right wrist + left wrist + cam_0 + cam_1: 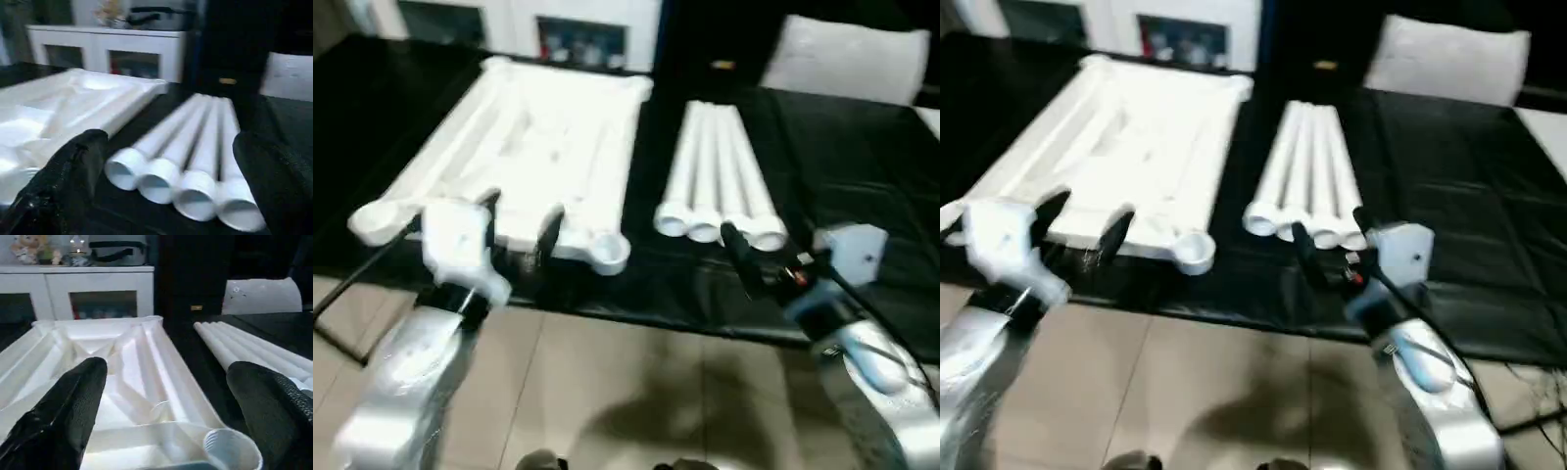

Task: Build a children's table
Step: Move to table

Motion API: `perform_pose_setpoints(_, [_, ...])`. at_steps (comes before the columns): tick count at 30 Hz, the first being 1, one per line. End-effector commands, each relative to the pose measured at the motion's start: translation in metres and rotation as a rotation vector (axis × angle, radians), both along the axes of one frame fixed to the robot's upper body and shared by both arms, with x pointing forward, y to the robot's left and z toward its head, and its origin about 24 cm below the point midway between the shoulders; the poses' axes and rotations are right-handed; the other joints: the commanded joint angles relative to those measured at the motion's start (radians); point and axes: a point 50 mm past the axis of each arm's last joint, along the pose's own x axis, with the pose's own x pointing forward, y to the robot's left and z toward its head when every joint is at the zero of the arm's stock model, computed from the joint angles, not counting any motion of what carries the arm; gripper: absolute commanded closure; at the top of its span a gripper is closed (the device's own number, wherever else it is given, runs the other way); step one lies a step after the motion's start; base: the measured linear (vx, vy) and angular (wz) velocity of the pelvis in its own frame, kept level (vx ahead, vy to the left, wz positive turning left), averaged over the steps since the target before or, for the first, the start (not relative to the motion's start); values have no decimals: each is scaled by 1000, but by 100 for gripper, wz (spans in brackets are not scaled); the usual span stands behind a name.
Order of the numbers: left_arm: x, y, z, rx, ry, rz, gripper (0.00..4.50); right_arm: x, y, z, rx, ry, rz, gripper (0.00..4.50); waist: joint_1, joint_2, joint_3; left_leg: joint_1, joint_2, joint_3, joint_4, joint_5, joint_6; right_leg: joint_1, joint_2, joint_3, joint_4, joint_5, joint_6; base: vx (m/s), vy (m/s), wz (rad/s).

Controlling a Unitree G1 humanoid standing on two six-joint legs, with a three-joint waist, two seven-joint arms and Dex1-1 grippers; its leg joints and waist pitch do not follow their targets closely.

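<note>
While your left gripper hangs spread wide at the near edge of the upturned tabletop, it grasps nothing. You have that white top lying ribbed side up on the black table, a round corner socket just beside the gripper. Your right gripper is also spread and empty, facing the open ends of four legs lying side by side, touching.

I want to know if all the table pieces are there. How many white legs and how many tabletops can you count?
Legs: 4, lying side by side on the black work table
Tabletop: 1, lying underside up
Total: 5 pieces
</note>
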Motion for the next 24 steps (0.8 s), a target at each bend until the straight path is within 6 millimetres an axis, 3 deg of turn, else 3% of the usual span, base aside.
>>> perform_pose_setpoints(1, [5, -4, -8, 7, 70, 8, 9, 4, 5, -10, 23, 90, -39, 0, 3, 27, -67, 1, 33, -21, -59, -65, -40, 42, -57, 48, -53, 116, -124, 0, 0, 0])
perform_pose_setpoints(6, [-3, 4, -24, 24, 149, 74, 9, 7, 8, -20, -53, 154, -64, 0, -3, 25, -67, -7, 33, -17, -59, -127, -32, 44, -62, 50, -65, 3, -130, 0, 0, 0])
perform_pose_setpoints(8, [-5, 6, -29, 52, 158, 78, 9, 8, 4, -23, -52, 169, -87, 0, 5, 27, -70, -15, 26, -9, -50, -136, 22, 48, -89, 68, -81, -96, -132, 0, 0, 0])
perform_pose_setpoints(9, [-4, 6, -32, 59, 163, 84, 9, 9, 2, -24, -65, 177, -101, 0, 15, 22, -73, -25, 20, -7, -34, -113, 79, 57, -117, 87, -97, -140, -138, 0, 0, 0])
perform_pose_setpoints(10, [-2, 5, -33, 69, 166, 89, 9, 10, 1, -26, -74, 189, -106, 0, 31, 14, -74, -35, 18, -17, -4, -92, 136, 66, -165, 118, -120, -179, -153, 0, 0, 0])
perform_pose_setpoints(11, [-1, 5, -33, 72, 165, 90, 9, 10, 1, -27, -78, 193, -108, 0, 42, 14, -75, -45, 19, -29, 22, -79, 161, 75, -200, 139, -131, -200, -162, 0, 0, 0])
perform_pose_setpoints(12, [0, 4, -32, 76, 163, 90, 9, 11, 1, -28, -81, 197, -110, 0, 59, 14, -74, -72, 32, -61, 73, -68, 186, 84, -266, 176, -149, -246, -184, -24, 102, -4])
perform_pose_setpoints(13, [2, 3, -32, 75, 163, 88, 9, 12, 2, -28, -76, 205, -110, 0, 68, 23, -76, -93, 42, -89, 96, -64, 178, 89, -282, 185, -151, -264, -232, -19, 168, -9])
perform_pose_setpoints(14, [2, 2, -31, 76, 163, 86, 9, 13, 4, -28, -71, 209, -107, 0, 67, 31, -73, -94, 42, -97, 85, -50, 181, 82, -265, 167, -147, -269, -252, -19, 168, -9])
perform_pose_setpoints(15, [2, 1, -31, 72, 163, 83, 9, 13, 6, -27, -66, 212, -104, 0, 63, 44, -77, -69, 33, -88, 28, -20, 216, 61, -184, 114, -124, -263, -252, -16, 223, -1])
perform_pose_setpoints(16, [1, 1, -30, 68, 164, 80, 9, 13, 8, -27, -62, 211, -102, 0, 36, 63, -88, 3, 14, -63, -26, 35, 315, 11, -64, 43, -69, -200, -207, -11, 251, 10])
perform_pose_setpoints(17, [0, 1, -31, 68, 166, 77, 9, 14, 9, -26, -57, 210, -100, 0, 7, 72, -85, 37, 3, -74, -40, 64, 391, -25, -5, -1, -20, -176, -167, -11, 251, 10])
perform_pose_setpoints(18, [-1, 0, -31, 71, 171, 72, 9, 14, 11, -26, -42, 209, -102, 0, -10, 92, -85, 50, 13, -76, -79, 78, 483, -59, 32, -59, 91, -159, -72, -21, 254, 10])
perform_pose_setpoints(19, [-1, 0, -32, 73, 173, 68, 9, 14, 12, -26, -35, 212, -105, 0, -10, 82, -82, 31, 37, -92, -82, 123, 547, -75, 15, -70, 147, -147, 25, -49, 226, 5])
perform_pose_setpoints(20, [-2, 0, -32, 76, 174, 64, 9, 14, 13, -27, -28, 215, -108, 0, -5, 83, -78, 21, 47, -87, -88, 129, 554, -79, 5, -74, 156, -148, 54, -49, 226, 5])
perform_pose_setpoints(21, [-2, 0, -32, 76, 174, 63, 9, 14, 13, -27, -27, 215, -109, 0, -8, 74, -77, 18, 50, -84, -84, 117, 552, -78, -5, -72, 157, -135, 64, -74, 177, -7])
perform_pose_setpoints(22, [-2, -3, -32, 75, 182, 47, 9, 13, 14, -28, -21, 211, -110, 0, -3, 29, -83, 8, 30, -68, -80, -47, 415, -43, -61, -15, 67, -90, 67, -91, 141, -10])
perform_pose_setpoints(23, [-2, -4, -32, 78, 183, 40, 9, 13, 15, -28, -13, 211, -110, 0, 14, 1, -85, -27, 10, -51, -45, -187, 287, -14, -152, 51, -6, -157, 77, -91, 141, -10])
perform_pose_setpoints(24, [-3, -5, -32, 59, 189, 33, 9, 13, 17, -30, 2, 223, -112, 0, 50, 6, -91, -97, -34, -136, 201, -193, 120, 19, -362, 204, -111, -277, 35, -76, 150, -14])
